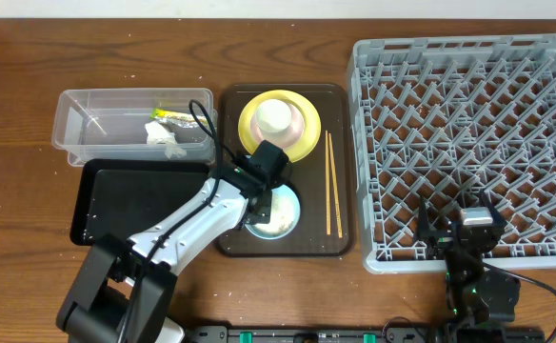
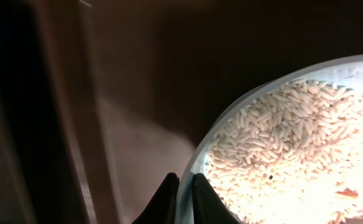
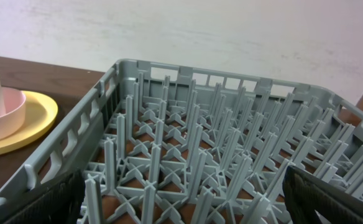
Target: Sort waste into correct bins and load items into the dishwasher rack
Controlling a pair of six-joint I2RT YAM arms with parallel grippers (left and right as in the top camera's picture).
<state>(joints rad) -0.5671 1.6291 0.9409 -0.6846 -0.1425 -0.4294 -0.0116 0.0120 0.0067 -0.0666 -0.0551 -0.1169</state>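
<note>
Left gripper [image 2: 184,186] is pinched shut on the left rim of the light blue bowl [image 1: 283,217], which sits rice-filled on the brown serving tray [image 1: 333,243]. The black tray [image 1: 135,200] lies just left, probably the dump spot. Right gripper [image 1: 459,227] gapes wide.

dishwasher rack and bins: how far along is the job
Done: the tissue and snack wrapper lie in the clear tub. In hand: the left pincer is shut on the rim of the blue bowl, rice inside. Left: the yellow plate, white cup and chopsticks sit on the brown tray; the rack holds nothing.
</note>
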